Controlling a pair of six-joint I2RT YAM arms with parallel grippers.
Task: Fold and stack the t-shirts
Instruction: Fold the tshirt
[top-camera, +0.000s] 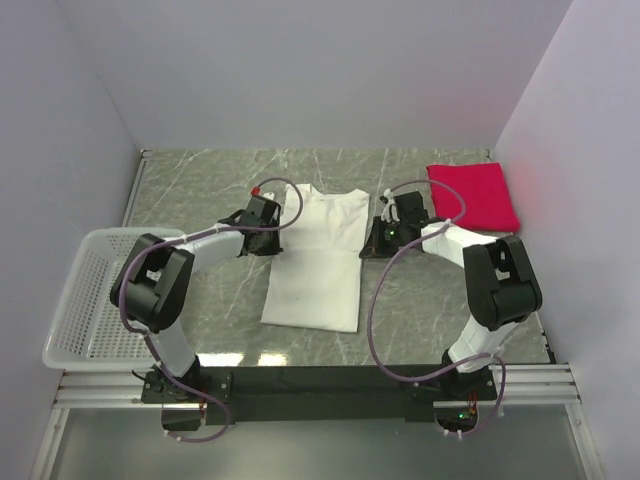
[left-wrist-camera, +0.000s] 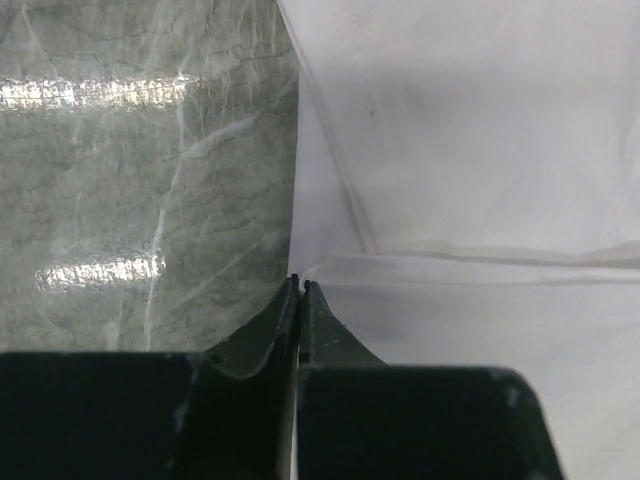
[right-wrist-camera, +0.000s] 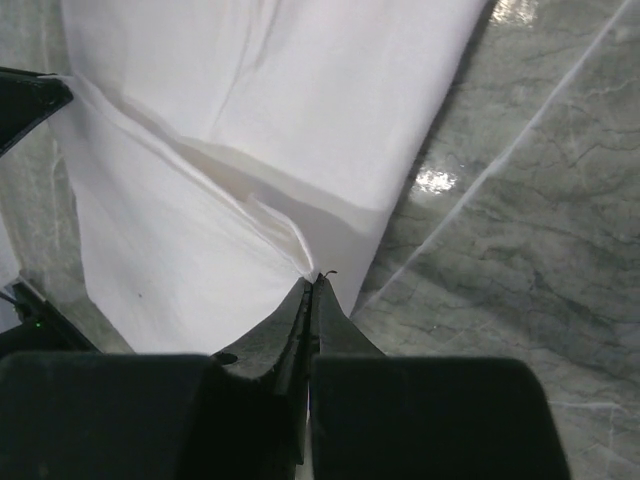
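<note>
A white t-shirt (top-camera: 318, 258) lies flat as a long strip in the middle of the marble table, collar end to the back. My left gripper (top-camera: 272, 214) is shut on its left edge, the cloth meeting the closed fingertips (left-wrist-camera: 300, 284). On the opposite side, my right gripper (top-camera: 379, 232) is shut on the right edge; the white t-shirt (right-wrist-camera: 200, 180) puckers into a raised fold at the gripper tips (right-wrist-camera: 311, 281). The red t-shirt (top-camera: 472, 195) sits folded square at the back right, apart from both grippers.
A white mesh basket (top-camera: 90, 300) stands at the left edge of the table beside the left arm. Grey walls close in the back and both sides. Bare marble (top-camera: 200, 190) shows left of the shirt and between it and the red one.
</note>
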